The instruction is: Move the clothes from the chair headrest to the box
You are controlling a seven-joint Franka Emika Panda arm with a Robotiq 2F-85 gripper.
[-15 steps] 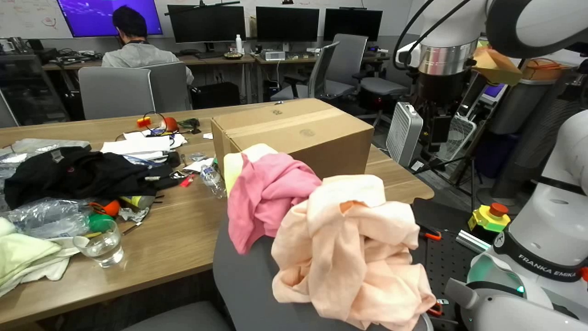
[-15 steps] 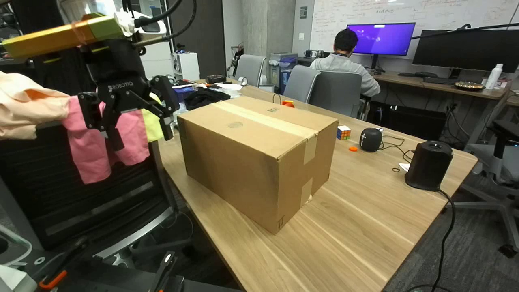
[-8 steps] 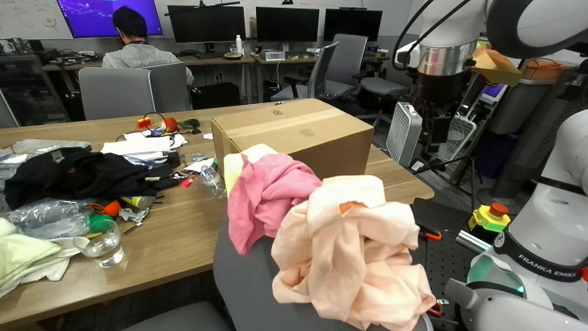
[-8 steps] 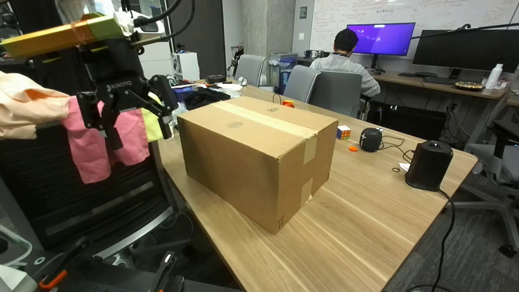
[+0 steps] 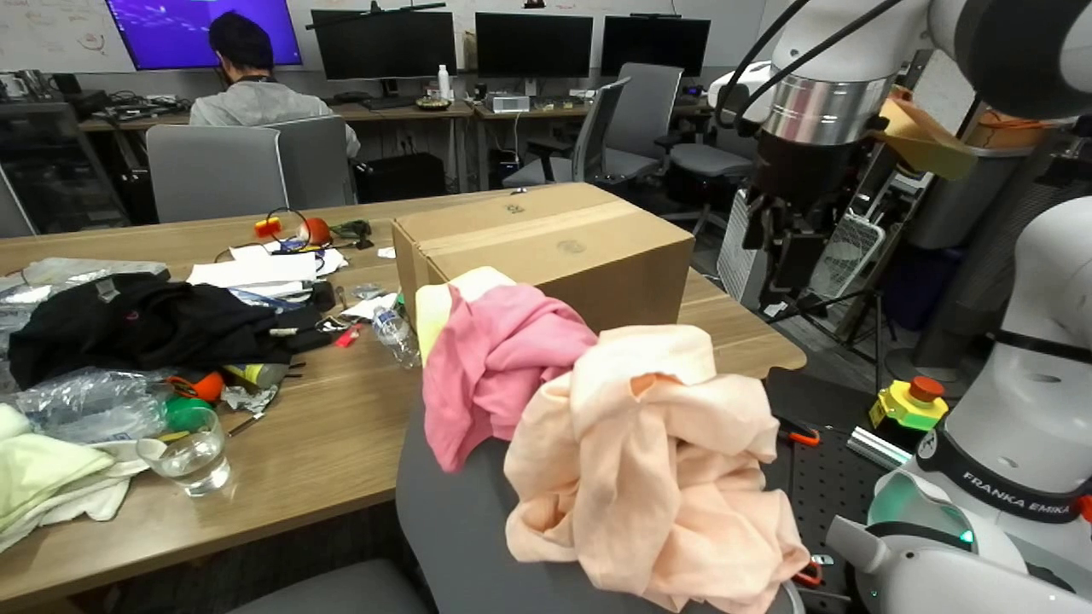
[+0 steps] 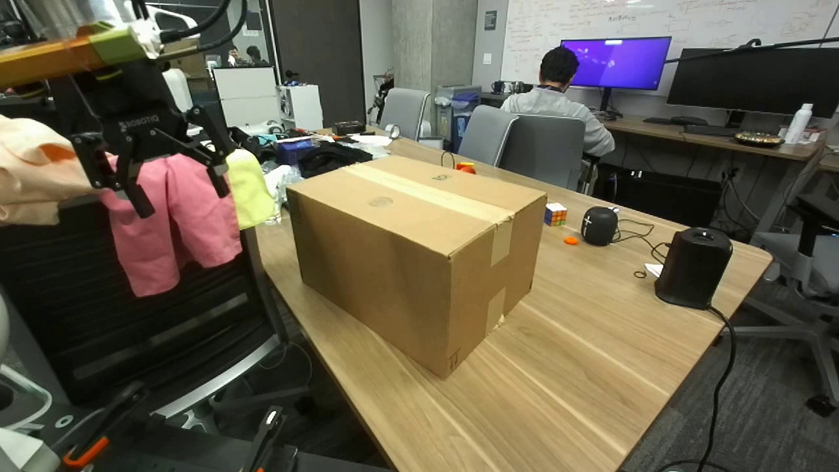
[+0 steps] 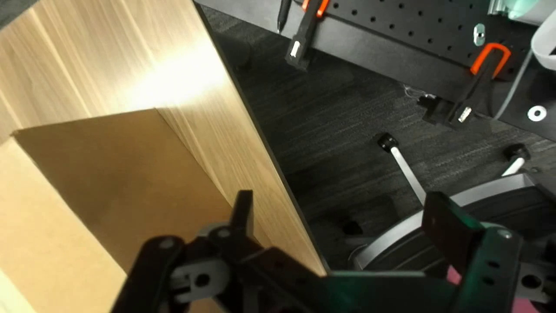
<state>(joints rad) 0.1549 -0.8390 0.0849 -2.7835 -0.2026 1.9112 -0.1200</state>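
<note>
A crumpled peach garment (image 5: 648,477) and a pink one (image 5: 495,358) lie over the dark grey chair headrest (image 5: 461,529), with a light yellow garment (image 5: 433,314) behind them at the far end. All three of these clothes hang beside the brown cardboard box (image 6: 373,282), whose taped top is closed and which sits on the table. My gripper (image 6: 179,193) hangs open; in that exterior view it overlaps the pink and peach garments. In the wrist view the fingers of my gripper (image 7: 339,202) stand wide apart with nothing between them, and only a scrap of pink garment (image 7: 454,276) shows.
On the wooden table (image 6: 557,367) stand black speakers (image 6: 695,269) and a puzzle cube (image 6: 555,214). A black garment (image 5: 153,328), a water glass (image 5: 192,456) and a pale green cloth (image 5: 51,477) lie at its cluttered end. A yellow-and-red stop button (image 5: 911,405) sits beside the arm's base.
In the last half second my gripper has shifted away from the box toward the chair side, still open. The clothes and the box have stayed put.
</note>
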